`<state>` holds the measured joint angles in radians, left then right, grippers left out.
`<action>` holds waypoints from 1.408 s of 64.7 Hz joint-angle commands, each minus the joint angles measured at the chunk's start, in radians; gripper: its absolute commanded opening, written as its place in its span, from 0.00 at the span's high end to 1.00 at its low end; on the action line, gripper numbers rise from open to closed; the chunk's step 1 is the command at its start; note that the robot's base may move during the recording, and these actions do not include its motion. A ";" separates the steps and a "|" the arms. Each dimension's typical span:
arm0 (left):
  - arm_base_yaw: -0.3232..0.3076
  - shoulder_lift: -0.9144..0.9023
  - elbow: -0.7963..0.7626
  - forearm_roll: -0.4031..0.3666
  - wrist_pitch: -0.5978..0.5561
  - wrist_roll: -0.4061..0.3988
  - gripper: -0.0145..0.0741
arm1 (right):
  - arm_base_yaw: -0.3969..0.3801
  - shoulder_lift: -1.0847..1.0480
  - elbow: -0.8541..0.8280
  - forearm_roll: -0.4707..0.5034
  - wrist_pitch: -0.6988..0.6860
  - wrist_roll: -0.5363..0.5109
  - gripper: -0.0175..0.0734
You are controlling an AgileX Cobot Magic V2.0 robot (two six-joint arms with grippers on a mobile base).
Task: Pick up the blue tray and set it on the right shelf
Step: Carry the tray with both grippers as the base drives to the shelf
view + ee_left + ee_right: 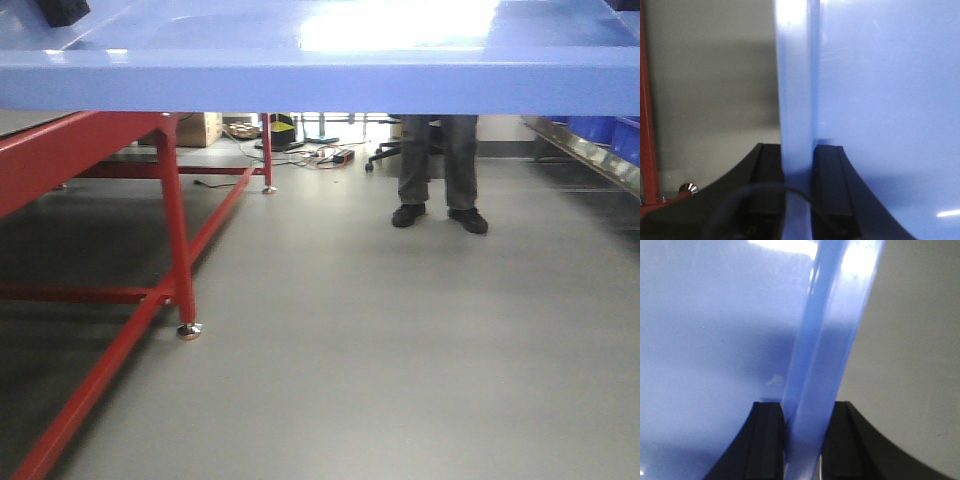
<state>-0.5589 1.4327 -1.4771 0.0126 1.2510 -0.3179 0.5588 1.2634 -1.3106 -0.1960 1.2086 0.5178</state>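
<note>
The left gripper [798, 165] is pinching the rolled rim of the blue tray [880, 100], one black finger pressing each side of the lip, the jaws nearly closed on it. The right gripper [805, 415] is clamping the opposite rim likewise. Gripping both ends is probably what is letting the wide, shallow tray ride level; it is hanging in the air between the two sets of jaws. Out beyond the right jaws, well apart, the right shelf [600, 165] is showing its steel rail. A red table frame [175, 220] is standing off toward the left jaws' side.
</note>
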 commanded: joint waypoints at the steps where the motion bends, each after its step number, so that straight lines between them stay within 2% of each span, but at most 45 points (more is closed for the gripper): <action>1: -0.012 -0.026 -0.031 0.002 0.081 0.013 0.89 | 0.001 -0.030 -0.031 -0.029 -0.049 -0.028 0.75; 66: -0.012 -0.026 -0.031 0.001 0.081 0.013 0.89 | 0.001 -0.030 -0.031 -0.029 -0.049 -0.028 0.75; 91: -0.012 -0.026 -0.031 -0.026 0.081 0.013 0.89 | 0.001 -0.030 -0.031 -0.029 -0.049 -0.028 0.75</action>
<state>-0.5589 1.4327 -1.4771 0.0000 1.2510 -0.3179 0.5588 1.2611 -1.3106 -0.1964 1.2103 0.5178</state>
